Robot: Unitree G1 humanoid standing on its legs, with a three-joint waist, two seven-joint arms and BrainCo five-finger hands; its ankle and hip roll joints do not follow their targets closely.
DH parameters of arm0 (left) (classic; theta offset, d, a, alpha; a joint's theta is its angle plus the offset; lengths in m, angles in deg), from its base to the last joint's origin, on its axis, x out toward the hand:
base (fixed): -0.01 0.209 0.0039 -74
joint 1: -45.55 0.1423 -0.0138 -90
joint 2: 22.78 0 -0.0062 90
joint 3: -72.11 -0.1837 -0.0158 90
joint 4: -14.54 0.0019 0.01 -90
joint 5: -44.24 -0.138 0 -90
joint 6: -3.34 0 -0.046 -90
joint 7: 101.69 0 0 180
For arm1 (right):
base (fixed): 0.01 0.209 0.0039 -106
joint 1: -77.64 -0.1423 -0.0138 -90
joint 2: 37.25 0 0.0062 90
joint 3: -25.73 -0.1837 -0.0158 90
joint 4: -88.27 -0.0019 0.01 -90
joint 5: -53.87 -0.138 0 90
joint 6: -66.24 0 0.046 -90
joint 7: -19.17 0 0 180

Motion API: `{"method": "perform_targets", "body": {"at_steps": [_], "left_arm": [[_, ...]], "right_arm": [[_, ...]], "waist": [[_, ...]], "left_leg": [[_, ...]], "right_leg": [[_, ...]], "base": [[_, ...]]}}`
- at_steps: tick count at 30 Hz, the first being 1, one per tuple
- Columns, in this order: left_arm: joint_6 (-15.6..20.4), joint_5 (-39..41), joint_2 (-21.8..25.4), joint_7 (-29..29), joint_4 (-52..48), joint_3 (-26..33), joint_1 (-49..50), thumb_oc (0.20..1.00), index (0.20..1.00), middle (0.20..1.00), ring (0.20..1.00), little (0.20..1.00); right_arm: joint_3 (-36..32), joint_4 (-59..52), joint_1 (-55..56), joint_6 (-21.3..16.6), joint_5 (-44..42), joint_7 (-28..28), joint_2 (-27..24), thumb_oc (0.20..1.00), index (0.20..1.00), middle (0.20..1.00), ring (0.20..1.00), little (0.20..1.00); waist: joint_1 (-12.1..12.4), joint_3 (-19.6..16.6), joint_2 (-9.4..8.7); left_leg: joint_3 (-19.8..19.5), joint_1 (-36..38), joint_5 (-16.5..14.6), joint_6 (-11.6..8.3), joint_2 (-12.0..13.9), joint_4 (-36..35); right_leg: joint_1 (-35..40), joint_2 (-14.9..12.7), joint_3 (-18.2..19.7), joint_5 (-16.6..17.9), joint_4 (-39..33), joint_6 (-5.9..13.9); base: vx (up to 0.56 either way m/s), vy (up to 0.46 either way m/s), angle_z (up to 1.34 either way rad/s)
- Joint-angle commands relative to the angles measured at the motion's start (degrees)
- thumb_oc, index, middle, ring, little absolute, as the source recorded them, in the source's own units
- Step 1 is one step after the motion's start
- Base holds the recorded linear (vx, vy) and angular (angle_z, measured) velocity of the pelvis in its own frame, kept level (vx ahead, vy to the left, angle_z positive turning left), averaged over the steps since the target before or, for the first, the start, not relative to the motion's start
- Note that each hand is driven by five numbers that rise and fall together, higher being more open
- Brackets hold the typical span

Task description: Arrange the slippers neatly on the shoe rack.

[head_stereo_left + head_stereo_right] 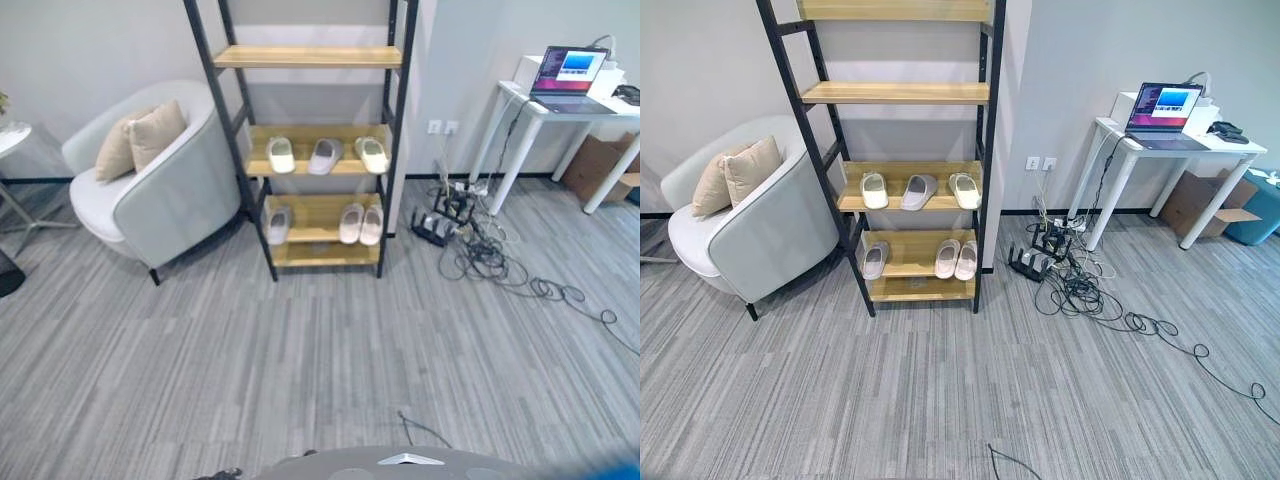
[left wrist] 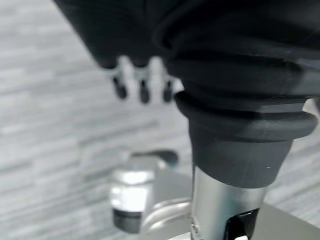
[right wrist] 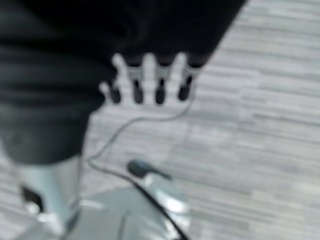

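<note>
Left hand (image 2: 142, 82): seen in its wrist view, fingers hanging straight and relaxed, spread a little, holding nothing, above grey striped floor (image 1: 300, 350). Right hand (image 3: 150, 82): seen in its wrist view, fingers likewise straight, slightly apart, holding nothing, over the same floor. Floor: grey plank pattern, bare between the robot and the rack. Rack (image 1: 300, 215): black metal frame with wooden shelves, standing against the far wall. Lowest shelf: one grey slipper (image 1: 277, 224) at the left end, apart from a pale pair (image 1: 360, 223) set side by side and touching at the right end, toes pointing to the wall. Next shelf up: three slippers in a row, a pale one (image 1: 281, 155) at the left, a grey one (image 1: 325, 156) in the middle turned slightly askew, a pale one (image 1: 372, 154) at the right. Upper shelves: bare wood. Armchair (image 1: 150, 195): light grey, rounded, just left of the rack, with two beige cushions (image 1: 140, 138) leaning on its back. Cables (image 1: 490, 255): a tangle of dark cords and a power strip on the floor right of the rack, trailing off to the right. Bench (image 1: 545, 115): white, far right against the wall, carrying an open laptop (image 1: 570, 78) with a lit screen. Cardboard box (image 1: 600, 165): under the bench, on the floor.
</note>
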Motion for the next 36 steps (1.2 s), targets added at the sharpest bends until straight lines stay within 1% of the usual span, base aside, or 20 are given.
{"method": "perform_targets", "body": {"at_steps": [1, 10, 17, 19, 20, 21, 22, 24, 25, 26, 27, 28, 29, 30, 31, 32, 33, 34, 35, 36], "left_arm": [[0.95, -0.96, -2.93, 0.57, -0.07, 1.47, -3.78, 1.000, 1.000, 1.000, 1.000, 1.000], [1.32, -0.17, -3.13, 1.47, -0.41, 1.50, -3.43, 1.000, 1.000, 1.000, 1.000, 1.000], [1.24, -0.43, -3.03, 1.59, -0.85, 0.67, -3.92, 1.000, 1.000, 1.000, 1.000, 1.000], [1.14, -0.29, -2.96, 1.35, -0.95, 0.40, -4.55, 1.000, 1.000, 1.000, 1.000, 1.000], [1.37, 0.68, -2.88, 1.49, -1.72, 0.35, -4.74, 1.000, 1.000, 1.000, 1.000, 1.000], [1.37, 0.68, -2.87, 1.49, -1.73, 0.34, -4.75, 1.000, 1.000, 1.000, 1.000, 1.000], [1.58, 1.43, -2.90, 1.37, -2.47, 0.34, -5.09, 1.000, 1.000, 1.000, 1.000, 1.000], [1.54, 1.19, -3.09, 1.07, -2.30, -0.07, -5.41, 1.000, 1.000, 1.000, 1.000, 1.000], [1.62, 1.43, -3.16, 1.09, -2.21, -0.18, -5.33, 1.000, 1.000, 1.000, 1.000, 1.000], [1.81, 1.53, -3.31, 0.87, -2.08, 0.06, -4.76, 1.000, 1.000, 1.000, 1.000, 1.000], [1.82, 1.30, -3.35, 0.79, -1.54, 0.40, -3.79, 1.000, 1.000, 1.000, 1.000, 1.000], [1.83, 1.29, -3.32, 0.78, -1.54, 0.39, -3.76, 1.000, 1.000, 1.000, 1.000, 1.000], [1.89, 0.90, -3.11, 0.79, -1.00, 0.48, -3.34, 1.000, 1.000, 1.000, 1.000, 1.000], [1.85, 0.33, -2.67, 0.75, -0.41, 0.65, -2.93, 1.000, 1.000, 1.000, 1.000, 1.000], [1.77, 0.00, -2.45, 0.90, 0.05, 1.34, -2.39, 1.000, 1.000, 1.000, 1.000, 1.000], [1.29, -1.82, -1.75, 0.23, 1.44, 3.23, -0.97, 1.000, 1.000, 1.000, 1.000, 1.000], [1.29, -1.82, -1.72, 0.23, 1.44, 3.23, -0.96, 1.000, 1.000, 1.000, 1.000, 1.000], [0.87, -2.70, -1.05, -0.03, 1.95, 3.70, -0.82, 1.000, 1.000, 1.000, 1.000, 1.000], [0.72, -3.00, -0.54, 0.23, 2.19, 3.97, -0.86, 1.000, 1.000, 1.000, 1.000, 1.000], [1.02, -2.85, -0.06, 0.27, 1.98, 3.97, -1.18, 1.000, 1.000, 1.000, 1.000, 1.000]], "right_arm": [[1.55, -0.58, -2.25, -0.61, -0.49, 0.82, -2.23, 1.000, 1.000, 1.000, 1.000, 1.000], [1.43, 0.41, -0.97, -0.75, -0.56, 0.58, -1.79, 1.000, 1.000, 1.000, 1.000, 1.000], [2.00, 0.12, -1.37, -0.46, -0.18, 0.35, -1.93, 1.000, 1.000, 1.000, 1.000, 1.000], [1.96, 0.14, -2.15, -0.36, -0.26, 0.61, -2.27, 1.000, 1.000, 1.000, 1.000, 1.000], [1.69, -0.09, -2.26, -0.52, -1.09, 0.80, -2.44, 1.000, 1.000, 1.000, 1.000, 1.000], [1.68, -0.08, -2.27, -0.52, -1.09, 0.80, -2.44, 1.000, 1.000, 1.000, 1.000, 1.000], [1.77, -0.35, -2.52, -0.79, -1.46, 1.04, -2.55, 1.000, 1.000, 1.000, 1.000, 1.000], [2.21, 0.10, -2.94, -0.47, -1.31, 1.20, -2.89, 1.000, 1.000, 1.000, 1.000, 1.000], [2.38, 0.60, -3.03, -0.33, -1.22, 1.16, -3.43, 1.000, 1.000, 1.000, 1.000, 1.000], [2.51, 0.61, -2.86, -0.46, -1.08, 1.15, -3.70, 1.000, 1.000, 1.000, 1.000, 1.000], [2.32, 0.08, -2.93, -0.75, -1.48, 1.15, -3.74, 1.000, 1.000, 1.000, 1.000, 1.000], [2.33, 0.07, -2.90, -0.75, -1.48, 1.15, -3.72, 1.000, 1.000, 1.000, 1.000, 1.000], [2.19, -0.31, -3.12, -0.95, -1.80, 1.10, -3.45, 1.000, 1.000, 1.000, 1.000, 1.000], [2.35, -0.40, -3.14, -1.09, -1.37, 1.01, -3.47, 1.000, 1.000, 1.000, 1.000, 1.000], [2.55, -0.48, -3.14, -1.11, -0.79, 0.93, -3.37, 1.000, 1.000, 1.000, 1.000, 1.000], [2.61, -1.04, -3.65, -0.83, 0.22, 0.95, -2.74, 1.000, 1.000, 1.000, 1.000, 1.000], [2.61, -1.05, -3.65, -0.82, 0.22, 0.95, -2.71, 1.000, 1.000, 1.000, 1.000, 1.000], [2.48, -1.11, -3.74, -0.48, 0.84, 0.82, -2.64, 1.000, 1.000, 1.000, 1.000, 1.000], [2.25, -1.32, -3.98, -0.37, 0.77, 0.31, -2.73, 1.000, 1.000, 1.000, 1.000, 1.000], [2.25, -1.72, -4.22, -0.48, 0.64, 0.26, -2.67, 1.000, 1.000, 1.000, 1.000, 1.000]], "waist": [[-0.10, 3.84, 0.38], [-0.78, 3.68, 0.51], [-1.21, 4.55, 0.42], [-1.45, 6.13, 0.36], [-1.04, 7.77, 0.03], [-1.09, 7.68, 0.04], [-0.73, 9.08, -0.24], [-0.06, 10.92, -0.32], [0.38, 11.25, -0.08], [1.03, 11.00, 0.39], [2.32, 10.26, 1.03], [2.30, 10.28, 0.85], [2.88, 10.06, 0.60], [3.57, 9.76, 0.35], [4.32, 9.46, -0.15], [5.98, 8.36, -1.60], [6.04, 8.37, -1.72], [6.36, 7.71, -2.63], [6.58, 7.10, -3.23], [6.85, 6.59, -4.09]], "left_leg": [[-0.27, -8.90, 3.31, 2.01, -2.43, 2.32], [-0.31, -8.73, 3.26, 2.07, -2.32, 1.59], [-0.32, -9.38, 3.09, 2.10, -2.21, 1.90], [-0.82, -11.92, 2.18, 2.16, -2.31, 5.32], [-1.21, -15.75, 1.53, 1.58, -3.51, 11.33], [-1.28, -16.01, 1.41, 1.58, -3.54, 11.60], [-1.41, -18.79, 1.21, 0.96, -4.87, 16.44], [-1.87, -21.48, 1.06, 0.90, -6.16, 22.44], [-2.25, -22.21, 0.67, 1.07, -6.82, 22.19], [-2.15, -22.35, 0.08, 1.55, -7.84, 19.19], [-3.23, -23.86, 1.92, 2.00, -8.84, 12.82], [-3.16, -23.64, 2.03, 2.03, -8.98, 12.54], [-3.18, -25.28, 2.85, 2.06, -9.43, 8.04], [-3.45, -26.77, 3.40, 1.73, -9.74, 5.59], [-3.96, -26.71, 3.97, 1.85, -9.88, 4.89], [-3.80, -28.12, 5.60, 2.69, -9.80, 7.65], [-3.68, -28.11, 5.52, 2.73, -9.87, 7.73], [-3.01, -28.32, 5.19, 3.42, -10.49, 9.97], [-2.05, -28.14, 4.81, 4.03, -10.64, 11.16], [-1.19, -27.41, 3.71, 4.90, -11.01, 12.10]], "right_leg": [[5.75, 1.07, 0.47, -14.46, 4.74, 1.97], [5.92, 1.35, 1.04, -14.04, 3.45, 2.01], [5.35, 1.41, 1.51, -13.99, 3.36, 1.97], [3.91, 1.29, 1.71, -14.39, 4.67, 1.69], [3.35, 1.22, 1.48, -14.92, 5.45, 0.98], [3.23, 1.23, 1.42, -14.94, 5.49, 0.98], [2.91, 1.16, 1.16, -15.04, 6.09, 0.55], [3.04, 0.87, 0.70, -15.29, 6.19, -0.08], [3.52, 0.91, 0.47, -15.57, 5.76, -0.04], [4.50, 1.13, 0.19, -16.09, 4.85, 0.55], [5.96, 1.52, 1.03, -17.21, 3.95, 1.21], [6.07, 1.34, 1.02, -17.32, 3.94, 1.24], [7.56, 1.06, 2.00, -18.17, 3.35, 1.51], [8.63, 0.99, 3.24, -18.56, 3.18, 1.68], [9.25, 0.54, 4.33, -18.61, 3.28, 1.96], [11.38, -0.38, 5.84, -19.27, 3.18, 2.96], [11.42, -0.51, 5.89, -19.30, 3.15, 2.98], [11.85, -1.72, 5.79, -19.22, 4.18, 3.63], [11.41, -2.67, 5.13, -18.22, 6.11, 4.59], [10.23, -4.22, 4.40, -15.43, 9.28, 6.27]], "base": [[0.00, 0.000, 0.00], [0.01, -0.005, -0.02], [0.01, -0.021, -0.02], [-0.02, -0.066, -0.02], [-0.02, -0.055, -0.02], [-0.03, -0.056, 0.02], [-0.01, -0.019, 0.11], [0.06, -0.001, 0.01], [0.24, 0.020, -0.20], [0.46, 0.094, -0.41], [0.39, 0.083, -0.28], [0.40, 0.140, 0.21], [0.29, 0.125, 0.87], [0.42, 0.213, 1.01], [0.60, 0.329, 0.89], [0.47, 0.267, 0.54], [0.54, 0.286, 0.05], [0.39, 0.202, -0.48], [0.55, 0.289, -0.61], [0.47, 0.271, -0.52]]}}
